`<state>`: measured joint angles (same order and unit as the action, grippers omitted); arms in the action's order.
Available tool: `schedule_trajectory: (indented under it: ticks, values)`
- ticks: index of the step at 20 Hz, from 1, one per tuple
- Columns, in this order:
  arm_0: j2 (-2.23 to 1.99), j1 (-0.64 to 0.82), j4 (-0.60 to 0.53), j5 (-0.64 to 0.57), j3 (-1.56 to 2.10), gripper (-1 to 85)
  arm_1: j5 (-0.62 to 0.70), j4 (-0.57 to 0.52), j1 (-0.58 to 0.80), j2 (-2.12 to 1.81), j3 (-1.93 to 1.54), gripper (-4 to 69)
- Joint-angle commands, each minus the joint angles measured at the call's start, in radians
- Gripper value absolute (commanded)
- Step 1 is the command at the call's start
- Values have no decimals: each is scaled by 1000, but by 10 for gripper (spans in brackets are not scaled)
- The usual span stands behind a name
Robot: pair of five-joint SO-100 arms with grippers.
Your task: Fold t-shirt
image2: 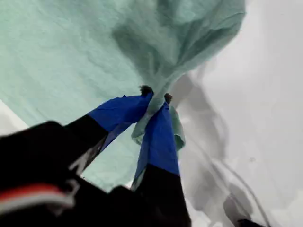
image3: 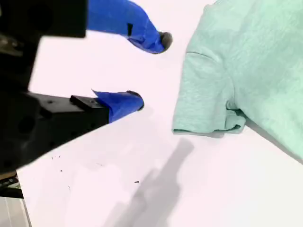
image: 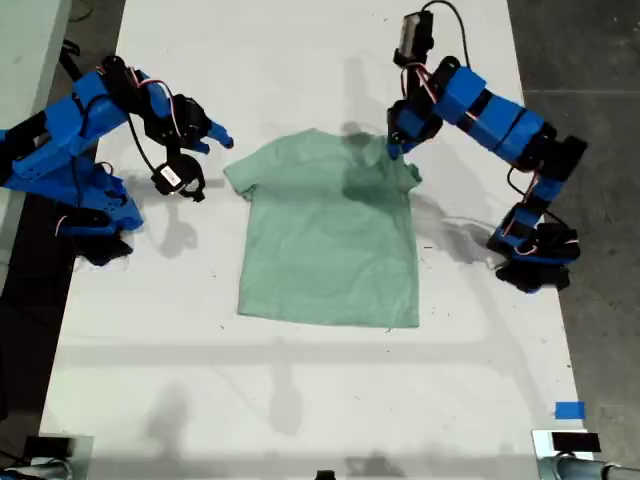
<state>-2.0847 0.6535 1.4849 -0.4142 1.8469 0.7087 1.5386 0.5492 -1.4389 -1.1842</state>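
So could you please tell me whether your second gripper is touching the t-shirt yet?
Apart. In the second wrist view my second gripper is open over bare table, with a clear strip of white between its fingertips and the t-shirt sleeve.

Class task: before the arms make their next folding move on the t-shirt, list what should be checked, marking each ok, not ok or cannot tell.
1. My first gripper pinches t-shirt cloth: ok.
2. Pinch is at the sleeve on the exterior view's right: ok.
3. My second gripper holds the other sleeve: not ok, tool open, apart from it.
4. Shirt body lies flat on the table: ok.
5. Grip catches both cloth layers: cannot tell.
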Motion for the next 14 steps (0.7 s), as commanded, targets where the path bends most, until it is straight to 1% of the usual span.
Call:
schedule_trajectory:
  ticks: [1, 3, 4, 10, 13, 14]
  values:
    - [-6, -18, -23, -5, -3, 192, -86, 18, -95, 94, 270, -11]
    - [-6, -18, -26, -3, 5, 192, -126, -9, -137, 169, 365, -11]
    - [-6, -18, -29, -2, 9, 192, -143, -44, -152, 189, 376, -11]
    - [-12, -23, -35, 2, 25, 193, -250, -339, -233, 434, 385, -11]
    - [-31, -20, -38, 3, 48, 195, -308, -457, -256, 557, 391, -8]
    - [-34, -17, -38, 3, 54, 197, -322, -471, -261, 566, 391, 38]
